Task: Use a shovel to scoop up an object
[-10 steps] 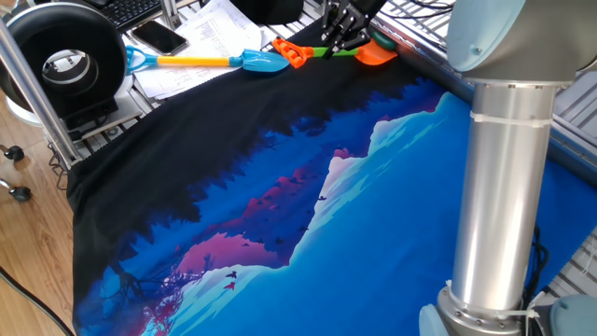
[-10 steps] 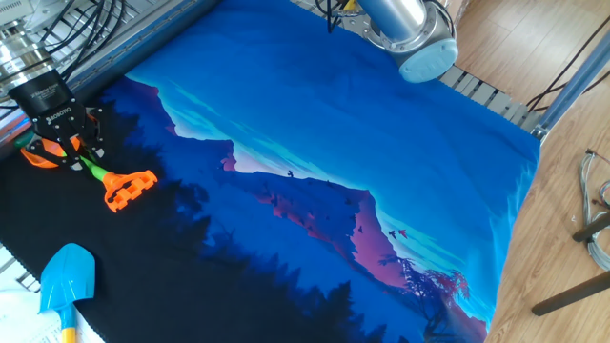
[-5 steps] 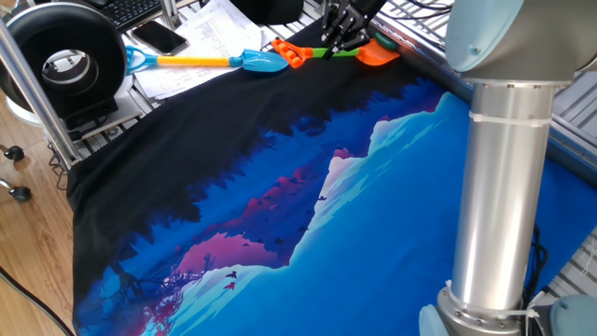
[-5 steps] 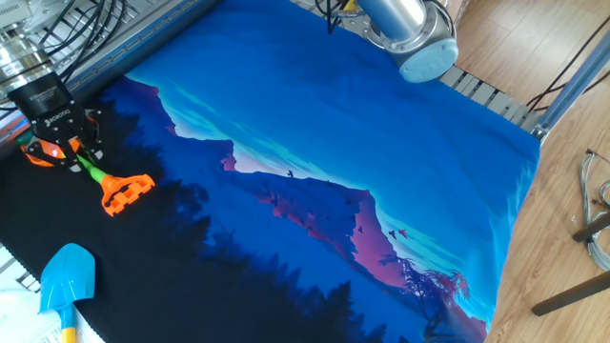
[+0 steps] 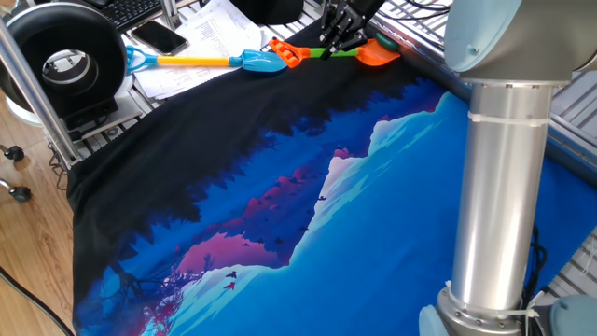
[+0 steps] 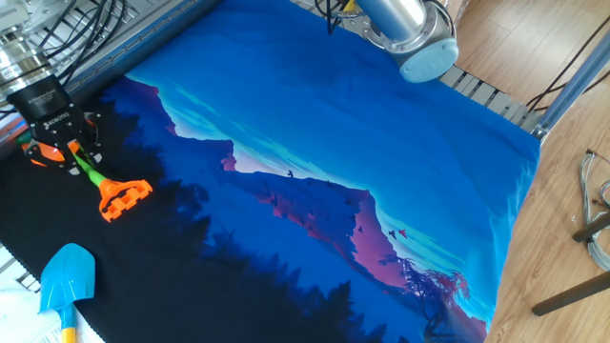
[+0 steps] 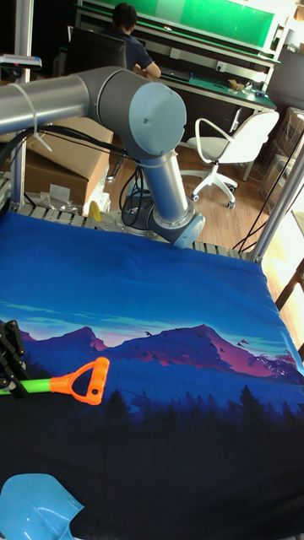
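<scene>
Gripper (image 6: pixel 65 152): black two-finger unit at the far corner of the table, fingers clamped across the lime-green shaft of the shovel (image 6: pixel 100 181), close behind the blade. Shovel: orange scoop blade (image 5: pixel 378 53) at the gripper end, orange D-handle (image 7: pixel 83 380) trailing free over the dark part of the cloth (image 5: pixel 280 215); long axis running roughly along the table's far edge, blade pointing away from the second shovel. Whether the blade rests on the cloth or rides just above it cannot be told. Object (image 5: pixel 386 42): a small dark green sliver just beyond the blade's outer edge, touching or almost touching it, mostly hidden; judged to lie beside the blade's far side edge, off the shaft line. Blue shovel (image 5: pixel 201 63): yellow shaft, blue blade, lying unheld near the orange handle, end to end with it. Containers: none seen; the scoop blade's hollow cannot be seen well enough to say whether anything lies in it.
</scene>
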You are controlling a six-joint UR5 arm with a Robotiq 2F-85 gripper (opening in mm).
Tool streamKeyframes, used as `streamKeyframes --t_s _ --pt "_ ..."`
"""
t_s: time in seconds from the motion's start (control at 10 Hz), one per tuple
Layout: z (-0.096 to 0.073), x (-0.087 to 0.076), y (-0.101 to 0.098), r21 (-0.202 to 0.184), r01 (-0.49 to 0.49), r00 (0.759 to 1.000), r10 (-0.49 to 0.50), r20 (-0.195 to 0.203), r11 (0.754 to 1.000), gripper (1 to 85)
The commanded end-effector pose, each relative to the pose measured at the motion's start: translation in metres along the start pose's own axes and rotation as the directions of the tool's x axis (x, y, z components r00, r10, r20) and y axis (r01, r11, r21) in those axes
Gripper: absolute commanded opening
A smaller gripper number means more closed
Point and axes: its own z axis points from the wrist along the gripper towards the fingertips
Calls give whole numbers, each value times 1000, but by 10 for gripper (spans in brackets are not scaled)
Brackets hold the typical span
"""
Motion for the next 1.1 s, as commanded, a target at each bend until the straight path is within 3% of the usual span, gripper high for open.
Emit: streamKeyframes --t_s 0.0,0.4,1.0 --pt "1 -4 -6 8 -14 1000 13 10 1000 113" --pt "0 -19 -7 4 -46 998 46 35 999 113" --pt "7 -26 -15 16 -72 997 71 21 997 113"
